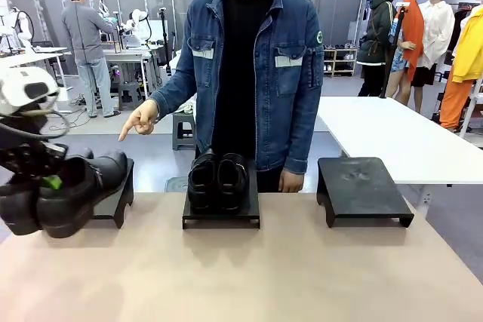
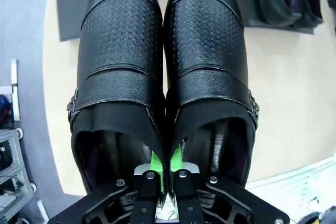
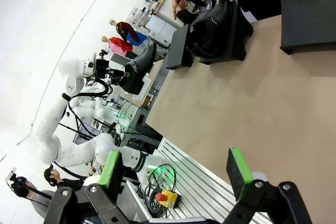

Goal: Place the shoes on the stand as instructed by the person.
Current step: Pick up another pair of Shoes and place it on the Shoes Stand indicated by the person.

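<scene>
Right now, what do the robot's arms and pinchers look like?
The arms are smooth, rounded and white, seen on the left arm with black cables near its wrist. The left gripper and right gripper are black, bolted metal linkages with bright green pads.

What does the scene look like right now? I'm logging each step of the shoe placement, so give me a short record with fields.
left hand: shut, pinching the inner sides of the held pair of shoes
held pair position: in the air beside the left stand, not yet set down
middle stand: carries the second pair of shoes
right stand: bare top
person's pointing hand: index finger aimed down toward the left stand
right hand: open, above the table
</scene>
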Available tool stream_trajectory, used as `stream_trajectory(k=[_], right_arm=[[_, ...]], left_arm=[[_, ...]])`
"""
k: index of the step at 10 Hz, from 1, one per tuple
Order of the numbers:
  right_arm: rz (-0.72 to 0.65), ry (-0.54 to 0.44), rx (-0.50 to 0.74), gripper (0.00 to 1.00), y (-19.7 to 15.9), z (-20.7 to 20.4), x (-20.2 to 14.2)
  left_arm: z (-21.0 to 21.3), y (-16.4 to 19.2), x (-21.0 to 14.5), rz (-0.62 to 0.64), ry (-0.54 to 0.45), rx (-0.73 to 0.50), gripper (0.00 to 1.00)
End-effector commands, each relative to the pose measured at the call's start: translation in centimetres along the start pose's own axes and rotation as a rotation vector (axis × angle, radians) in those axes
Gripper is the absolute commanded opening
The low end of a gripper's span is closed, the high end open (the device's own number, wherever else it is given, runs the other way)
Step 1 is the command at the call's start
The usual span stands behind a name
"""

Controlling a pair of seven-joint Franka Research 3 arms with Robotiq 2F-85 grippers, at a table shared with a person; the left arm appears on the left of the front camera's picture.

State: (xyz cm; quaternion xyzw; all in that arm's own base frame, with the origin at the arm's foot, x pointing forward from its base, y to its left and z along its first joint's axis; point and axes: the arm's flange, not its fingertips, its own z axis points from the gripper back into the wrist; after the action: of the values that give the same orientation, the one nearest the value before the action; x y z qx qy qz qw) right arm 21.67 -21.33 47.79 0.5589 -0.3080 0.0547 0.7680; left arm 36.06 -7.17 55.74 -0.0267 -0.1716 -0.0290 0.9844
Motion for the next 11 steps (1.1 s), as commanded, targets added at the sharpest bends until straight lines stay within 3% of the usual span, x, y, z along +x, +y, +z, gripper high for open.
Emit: stream_trajectory(k=[1,5,6,11], right_arm=[[0.020,-0.007,0.010,1.00,0.1,0.2,0.1],[0.020,-0.007,0.010,1.00,0.1,0.2,0.1],[0.020,-0.007,0.010,1.00,0.1,0.2,0.1],[0.020,-0.007,0.010,1.00,0.1,0.2,0.1]], left_arm=[[-0.4,2.3,1.6,0.009,-0.065,-0.028,0.00],[-1.4,3.4,3.2,0.070,-0.042,-0.047,0.00],[-1.9,4.1,1.9,0.056,-0.026,-0.014,0.00],[-1.9,4.1,1.9,0.056,-0.026,-0.014,0.00]])
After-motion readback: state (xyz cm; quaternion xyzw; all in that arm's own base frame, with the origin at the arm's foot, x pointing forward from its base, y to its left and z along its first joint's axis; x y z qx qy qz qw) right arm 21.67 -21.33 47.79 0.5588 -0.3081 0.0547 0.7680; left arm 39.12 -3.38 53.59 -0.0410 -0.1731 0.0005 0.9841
